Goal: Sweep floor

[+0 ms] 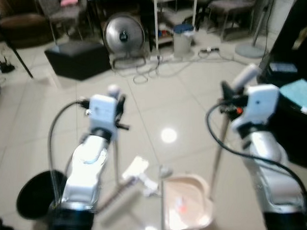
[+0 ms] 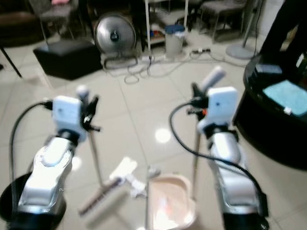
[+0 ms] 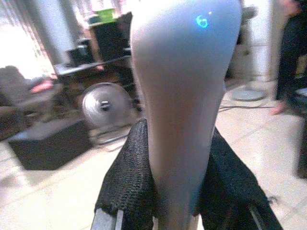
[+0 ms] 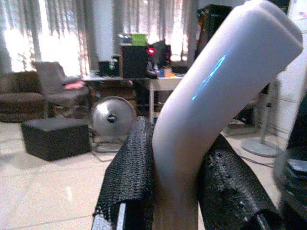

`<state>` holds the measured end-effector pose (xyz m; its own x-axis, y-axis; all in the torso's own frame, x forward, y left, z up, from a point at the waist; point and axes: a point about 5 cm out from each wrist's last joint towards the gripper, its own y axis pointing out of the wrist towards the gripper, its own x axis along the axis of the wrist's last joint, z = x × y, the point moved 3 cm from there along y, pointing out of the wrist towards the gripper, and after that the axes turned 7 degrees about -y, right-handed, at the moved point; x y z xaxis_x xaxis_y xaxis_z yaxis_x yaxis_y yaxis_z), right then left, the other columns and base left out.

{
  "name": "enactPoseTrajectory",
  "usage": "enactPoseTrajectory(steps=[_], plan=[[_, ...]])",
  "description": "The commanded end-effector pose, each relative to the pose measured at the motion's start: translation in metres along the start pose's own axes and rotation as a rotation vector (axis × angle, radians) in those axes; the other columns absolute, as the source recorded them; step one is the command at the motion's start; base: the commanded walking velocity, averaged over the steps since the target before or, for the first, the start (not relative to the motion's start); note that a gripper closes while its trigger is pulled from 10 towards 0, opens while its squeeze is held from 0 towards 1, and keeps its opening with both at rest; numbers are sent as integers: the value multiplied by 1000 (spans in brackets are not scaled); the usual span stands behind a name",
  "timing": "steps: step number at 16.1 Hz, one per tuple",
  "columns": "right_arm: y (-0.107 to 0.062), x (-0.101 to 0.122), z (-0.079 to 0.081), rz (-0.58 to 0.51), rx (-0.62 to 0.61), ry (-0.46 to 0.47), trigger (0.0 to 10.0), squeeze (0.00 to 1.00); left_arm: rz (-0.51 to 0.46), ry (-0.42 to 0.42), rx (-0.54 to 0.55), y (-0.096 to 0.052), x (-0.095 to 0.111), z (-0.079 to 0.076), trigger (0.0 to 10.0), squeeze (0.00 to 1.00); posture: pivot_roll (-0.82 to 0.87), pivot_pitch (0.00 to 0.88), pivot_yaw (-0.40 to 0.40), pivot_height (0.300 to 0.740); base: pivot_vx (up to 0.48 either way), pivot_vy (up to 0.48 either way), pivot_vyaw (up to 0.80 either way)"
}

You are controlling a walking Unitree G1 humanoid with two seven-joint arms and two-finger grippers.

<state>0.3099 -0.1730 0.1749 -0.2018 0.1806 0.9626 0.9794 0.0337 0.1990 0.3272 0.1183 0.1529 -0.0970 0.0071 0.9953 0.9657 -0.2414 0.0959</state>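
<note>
My left gripper (image 1: 117,104) is shut on the top of a broom handle (image 3: 184,96). The thin pole runs down to the broom head (image 1: 123,185), which lies slanted on the tiles. My right gripper (image 1: 226,94) is shut on the bent white handle (image 4: 216,91) of a pale pink dustpan (image 1: 185,202). The dustpan stands on the floor between my arms and has a small reddish scrap inside. Crumpled white paper (image 1: 136,167) and a smaller scrap (image 1: 165,171) lie on the tiles just before the pan's mouth.
A black round bin (image 1: 37,194) stands by my left arm. A dark round table (image 1: 296,124) with a teal cloth is close on my right. Farther off are a black ottoman (image 1: 77,57), a floor fan (image 1: 123,35), loose cables (image 1: 146,69) and chairs.
</note>
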Motion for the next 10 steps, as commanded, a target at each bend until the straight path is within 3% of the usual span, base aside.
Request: enactPoseTrajectory(steps=[1, 6, 8, 10], plan=[[2, 10, 3, -35, 7, -1, 10000, 0, -34, 12, 13, -1, 8, 7, 10000, 0, -109, 0, 21, 740, 416, 0, 0], [3, 8, 5, -15, 33, 46, 10000, 0, -32, 9, 4, 0, 8, 3, 10000, 0, -114, 0, 20, 740, 417, 0, 0], [3, 8, -1, -17, 16, 1, 10000, 0, -37, 2, 11, 0, 9, 3, 10000, 0, -116, 0, 20, 740, 416, 0, 0], [4, 9, -6, -37, -36, -135, 10000, 0, -42, -3, 22, 1, 10, 5, 10000, 0, -118, 0, 22, 740, 416, 0, 0]])
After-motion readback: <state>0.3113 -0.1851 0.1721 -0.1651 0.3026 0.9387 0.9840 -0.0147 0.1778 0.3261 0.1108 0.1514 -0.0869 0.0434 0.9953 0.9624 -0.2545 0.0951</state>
